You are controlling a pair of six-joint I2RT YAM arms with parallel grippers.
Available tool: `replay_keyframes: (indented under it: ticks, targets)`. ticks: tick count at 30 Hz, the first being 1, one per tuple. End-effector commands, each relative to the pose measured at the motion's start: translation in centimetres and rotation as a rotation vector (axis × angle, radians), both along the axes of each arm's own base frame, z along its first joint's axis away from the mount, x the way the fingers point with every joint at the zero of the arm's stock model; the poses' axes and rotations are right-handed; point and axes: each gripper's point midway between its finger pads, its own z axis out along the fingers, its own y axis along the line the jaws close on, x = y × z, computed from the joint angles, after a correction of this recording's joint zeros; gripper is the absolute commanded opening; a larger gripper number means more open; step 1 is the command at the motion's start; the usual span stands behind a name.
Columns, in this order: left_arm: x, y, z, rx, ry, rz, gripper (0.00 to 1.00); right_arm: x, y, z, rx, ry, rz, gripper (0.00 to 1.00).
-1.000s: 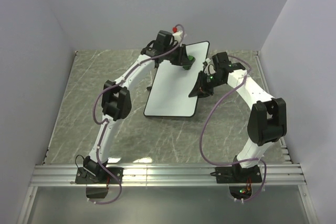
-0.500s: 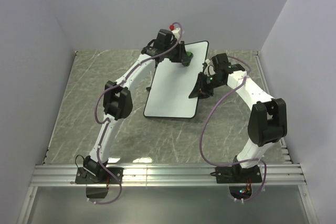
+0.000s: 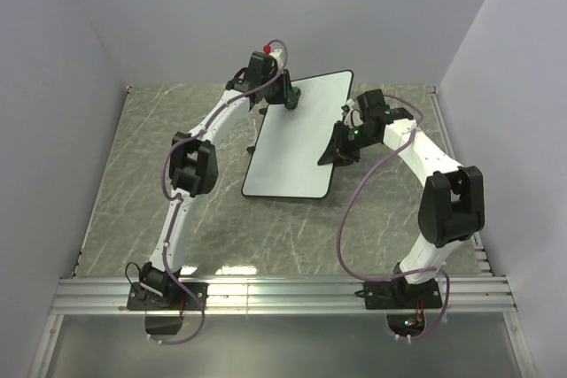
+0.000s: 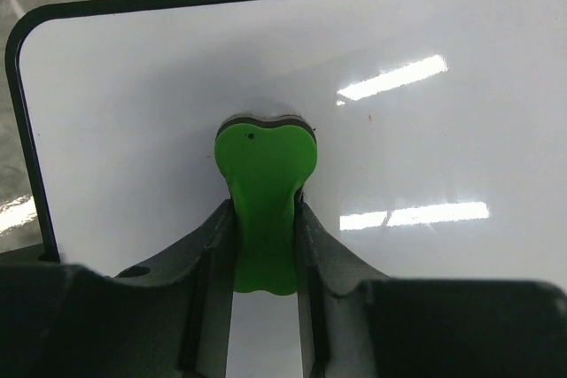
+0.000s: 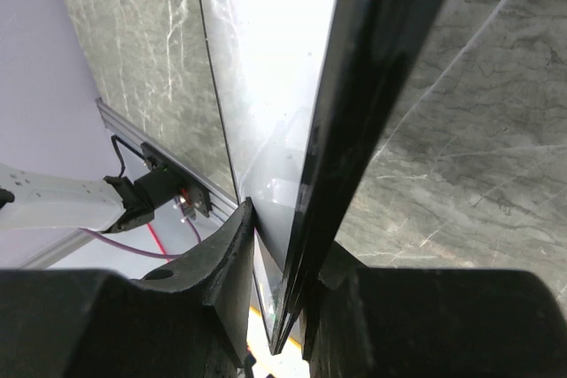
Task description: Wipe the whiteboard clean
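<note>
The whiteboard (image 3: 297,139) is held tilted over the grey marbled table, its right edge raised, white with a thin black rim, and shows no marks. My left gripper (image 3: 289,101) is at its far left corner, shut on the small green eraser (image 4: 263,192), whose dark pad rests on the board (image 4: 425,148) near that corner. My right gripper (image 3: 335,155) is shut on the board's right edge (image 5: 354,121), one finger above and one below the rim.
Grey walls close the table on three sides. An aluminium rail (image 3: 283,294) with both arm bases runs along the near edge. The board's black rim (image 4: 22,121) and bare table lie just beyond the eraser.
My left gripper has slid the eraser left along the board's far edge, from the far middle to the far left corner. The right gripper has held still.
</note>
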Motion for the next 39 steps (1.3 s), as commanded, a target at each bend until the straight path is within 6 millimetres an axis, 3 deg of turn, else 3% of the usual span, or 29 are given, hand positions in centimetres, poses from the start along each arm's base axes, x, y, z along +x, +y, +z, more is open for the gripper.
replay_keyframes:
  ticks: [1, 6, 9, 10, 12, 13, 14, 16, 17, 19, 20, 22, 23, 26, 28, 31, 32, 33, 35, 38, 39]
  targets:
    - [-4.5, -2.3, -5.8, 0.082, 0.148, -0.097, 0.00, -5.0, -0.4, -5.6, -0.198, 0.125, 0.195, 0.00]
    - [-4.9, -4.2, -1.1, -0.018, 0.090, -0.155, 0.00, -4.7, -0.3, -5.5, -0.201, 0.120, 0.192, 0.00]
    - [-6.1, -6.2, 1.9, -0.083, 0.026, -0.238, 0.00, -4.3, -0.3, -5.3, -0.205, 0.110, 0.190, 0.00]
    - [-6.8, -6.6, 1.3, -0.088, 0.047, -0.241, 0.00, -4.1, -0.3, -5.3, -0.211, 0.103, 0.189, 0.00]
    - [-7.2, -6.9, 3.8, -0.149, 0.007, -0.256, 0.00, -3.3, -0.3, -4.7, -0.225, 0.082, 0.181, 0.00]
    - [-7.8, -6.4, 2.7, -0.152, 0.041, -0.244, 0.00, -2.9, -0.5, -4.6, -0.240, 0.074, 0.172, 0.00]
    - [-7.6, -5.5, 5.6, -0.195, 0.007, -0.217, 0.00, -2.4, -0.5, -4.2, -0.240, 0.064, 0.163, 0.00]
    - [-6.6, -3.2, 6.9, -0.220, -0.020, -0.147, 0.00, -1.2, -0.4, -3.2, -0.240, 0.034, 0.139, 0.00]
    - [-6.3, -1.9, 9.8, -0.239, -0.066, -0.119, 0.00, -0.9, -0.4, -2.9, -0.243, 0.029, 0.130, 0.00]
    - [-5.2, 0.7, 11.6, -0.257, -0.090, -0.028, 0.00, 0.1, -0.2, -2.0, -0.237, 0.005, 0.108, 0.00]
    - [-4.5, 3.1, 14.2, -0.274, -0.133, 0.029, 0.00, 0.4, -0.2, -1.9, -0.240, -0.001, 0.101, 0.00]
    - [-3.8, 6.2, 15.0, -0.278, -0.140, 0.136, 0.00, 1.1, -0.1, -1.3, -0.235, -0.013, 0.082, 0.00]
    - [-3.5, 8.6, 16.8, -0.282, -0.169, 0.192, 0.00, 1.4, 0.0, -1.1, -0.230, -0.016, 0.074, 0.00]
    - [-3.7, 12.8, 16.7, -0.246, -0.158, 0.303, 0.00, 2.3, 0.5, -0.4, -0.210, -0.032, 0.063, 0.00]
    - [-4.0, 14.6, 15.6, -0.215, -0.129, 0.341, 0.00, 3.0, 0.4, -0.2, -0.208, -0.031, 0.045, 0.01]
    - [-5.5, 15.9, 14.6, -0.180, -0.088, 0.358, 0.00, 4.3, 0.2, 1.2, -0.181, -0.046, 0.007, 0.33]
    - [-6.3, 16.4, 15.2, -0.172, -0.097, 0.369, 0.00, 5.1, 0.1, 2.2, -0.168, -0.069, -0.008, 0.47]
    - [-6.9, 16.7, 14.5, -0.159, -0.082, 0.377, 0.00, 5.6, -0.1, 2.7, -0.161, -0.075, -0.021, 0.53]
    - [-8.0, 17.5, 15.2, -0.144, -0.099, 0.391, 0.00, 6.6, -0.6, 3.9, -0.142, -0.090, -0.053, 0.65]
    - [-9.2, 19.3, 13.9, -0.096, -0.066, 0.446, 0.00, 8.5, -1.1, 7.2, -0.105, -0.159, -0.090, 0.68]
    - [-9.9, 19.9, 12.6, -0.070, -0.030, 0.463, 0.00, 8.9, -1.3, 7.6, -0.098, -0.163, -0.100, 0.68]
